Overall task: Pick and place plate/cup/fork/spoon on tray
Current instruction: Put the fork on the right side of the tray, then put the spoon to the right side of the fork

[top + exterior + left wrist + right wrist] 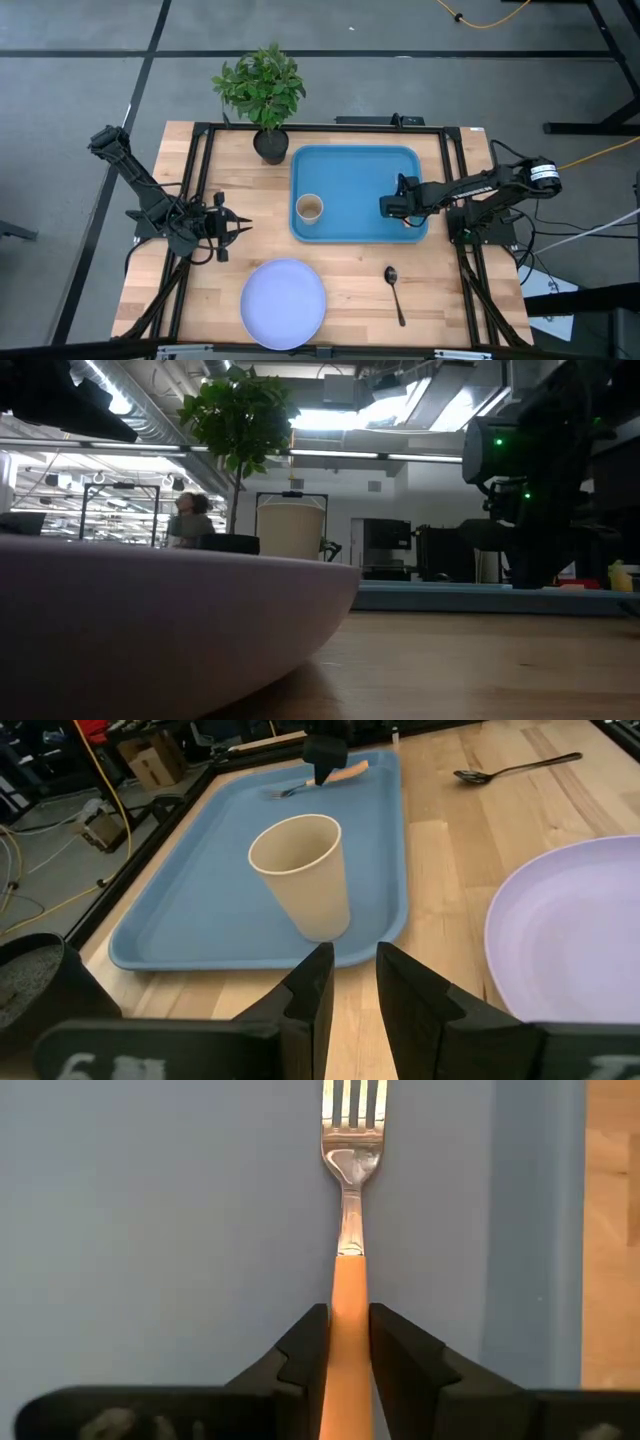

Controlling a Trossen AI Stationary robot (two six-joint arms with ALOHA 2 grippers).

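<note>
1. The right claw [348,1335] gripped the fork [350,1200] over the tray [355,165], at its 4 o'clock corner.
2. The left claw [350,985] hung narrow at the desk's [350,290] 9 o'clock.
3. The cup [310,208] stood on the tray; the plate [284,303] and spoon [395,292] lay at 6 o'clock.

Both arms matte black, slim jointed links w/ black cables along them. Right arm has white ring band near its base joint; green LEDs on its housing in low view. Left gripper [349,1010]: two dark wedge fingers, pale digits on the bar beneath. Right gripper [347,1355]: same black wedge fingers.
</note>
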